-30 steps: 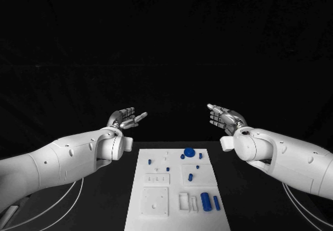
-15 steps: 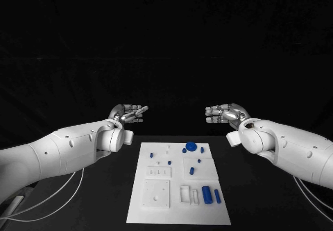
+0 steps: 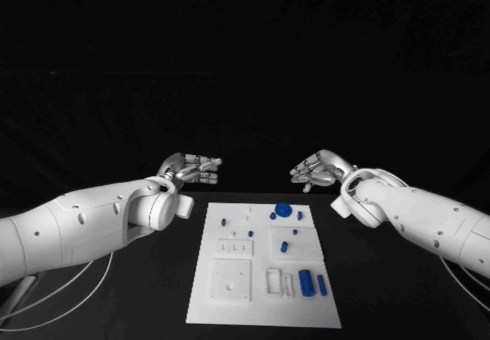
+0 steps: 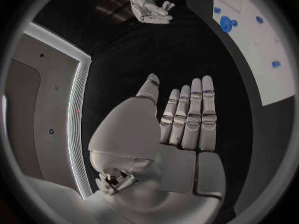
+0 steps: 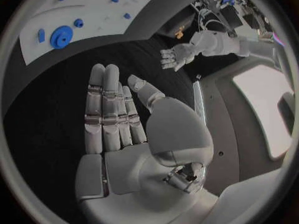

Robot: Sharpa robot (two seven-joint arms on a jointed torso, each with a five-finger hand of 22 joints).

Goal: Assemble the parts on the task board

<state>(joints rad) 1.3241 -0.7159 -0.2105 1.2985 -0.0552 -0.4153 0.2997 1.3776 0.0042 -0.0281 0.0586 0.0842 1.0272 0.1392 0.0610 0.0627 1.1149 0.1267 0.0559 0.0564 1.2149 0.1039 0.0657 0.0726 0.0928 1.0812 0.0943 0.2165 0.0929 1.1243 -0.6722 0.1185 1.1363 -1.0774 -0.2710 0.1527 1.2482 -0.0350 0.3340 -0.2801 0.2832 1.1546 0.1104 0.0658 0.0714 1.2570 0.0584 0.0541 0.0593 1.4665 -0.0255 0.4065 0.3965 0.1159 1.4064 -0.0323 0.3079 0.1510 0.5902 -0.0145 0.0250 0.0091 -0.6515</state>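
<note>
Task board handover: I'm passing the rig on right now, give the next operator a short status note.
Left hand: empty, fingers extended, raised beyond the far end of the task board, touching nothing.
Right hand: the same, empty, opposite the left.
Parts: all on the board. The round blue disc sits at the far end with small blue pieces nearby; the large blue cylinder and a slimmer blue pin lie at the near right.
Done: nothing visibly picked up.
Left: the assembly itself; neither hand is over the board yet.
</note>
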